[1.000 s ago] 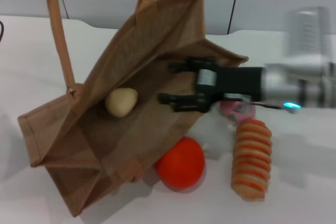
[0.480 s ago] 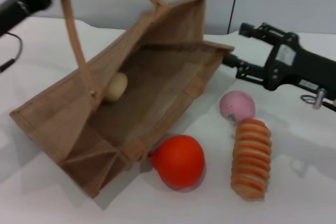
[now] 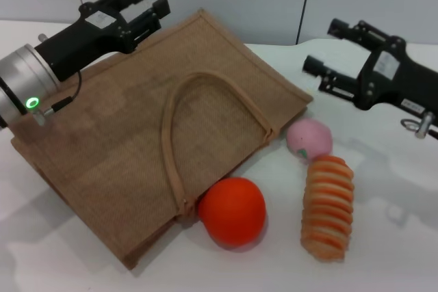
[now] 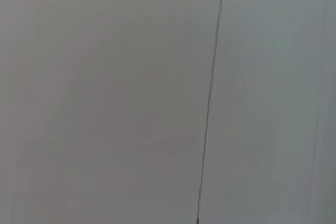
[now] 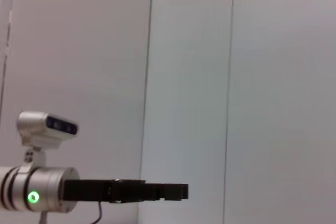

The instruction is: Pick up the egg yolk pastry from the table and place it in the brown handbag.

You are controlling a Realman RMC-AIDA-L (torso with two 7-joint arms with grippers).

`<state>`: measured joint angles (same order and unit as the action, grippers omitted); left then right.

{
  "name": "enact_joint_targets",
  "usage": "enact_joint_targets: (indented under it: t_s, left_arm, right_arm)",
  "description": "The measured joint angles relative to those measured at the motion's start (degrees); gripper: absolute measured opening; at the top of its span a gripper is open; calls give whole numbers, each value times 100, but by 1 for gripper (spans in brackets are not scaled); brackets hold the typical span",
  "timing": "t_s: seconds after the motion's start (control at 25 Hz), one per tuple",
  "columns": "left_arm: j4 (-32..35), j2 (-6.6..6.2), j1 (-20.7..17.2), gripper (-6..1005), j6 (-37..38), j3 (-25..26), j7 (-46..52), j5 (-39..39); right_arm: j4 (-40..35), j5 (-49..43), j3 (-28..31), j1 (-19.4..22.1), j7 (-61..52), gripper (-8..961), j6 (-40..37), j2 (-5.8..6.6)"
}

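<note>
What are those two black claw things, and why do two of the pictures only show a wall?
They are a robot's two hands, called grippers. The big picture comes from a camera on its head, looking down at a white table. The left gripper hovers open over the far edge of a flat brown handbag. The right gripper hangs open above the table, holding nothing. Beside the bag lie an orange ball, a pink ball and a striped bread roll. The other two pictures come from cameras on the wrists, which point at the wall just now. One also catches the other arm. No other pastry is in sight.
</note>
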<state>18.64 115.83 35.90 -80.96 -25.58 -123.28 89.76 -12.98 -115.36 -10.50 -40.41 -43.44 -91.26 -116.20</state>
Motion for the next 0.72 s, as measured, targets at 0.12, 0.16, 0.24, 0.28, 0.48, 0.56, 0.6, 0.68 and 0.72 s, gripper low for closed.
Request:
enact_joint_targets:
  t_s: [0.12, 0.16, 0.24, 0.28, 0.48, 0.56, 0.6, 0.68, 0.72]
  left_arm:
    - [-164, 36, -86, 577, -44, 15, -402, 408]
    - [-270, 37, -118, 624, -52, 16, -601, 616]
    - [-512, 42, -201, 673, -85, 17, -1072, 1066]
    - [-653, 44, -244, 675, -116, 18, -1360, 1328]
    - [-1273, 53, -420, 681, -351, 19, -2643, 2370]
    - [-1537, 57, -438, 680, -429, 19, -3053, 2770]
    - [-1648, 58, -437, 679, -469, 19, -3237, 2937]
    - [-1826, 59, -430, 678, -520, 19, -3520, 3195]
    - [-1877, 59, -425, 677, -526, 19, -3593, 3284]
  right_arm:
    - [270, 394, 266, 139, 428, 791, 207, -13]
    - [270, 394, 266, 139, 428, 791, 207, -13]
    - [579, 739, 470, 267, 1053, 790, 366, -13]
    - [721, 907, 575, 339, 1361, 790, 409, -16]
    - [1351, 1671, 997, 571, 2473, 789, 425, -19]
    - [1558, 2037, 1104, 642, 2728, 788, 432, -21]
    - [1635, 2236, 1138, 677, 2808, 788, 445, -21]
    - [1795, 2687, 1207, 760, 2970, 788, 462, -29]
    - [1941, 3205, 1232, 837, 3130, 787, 456, -37]
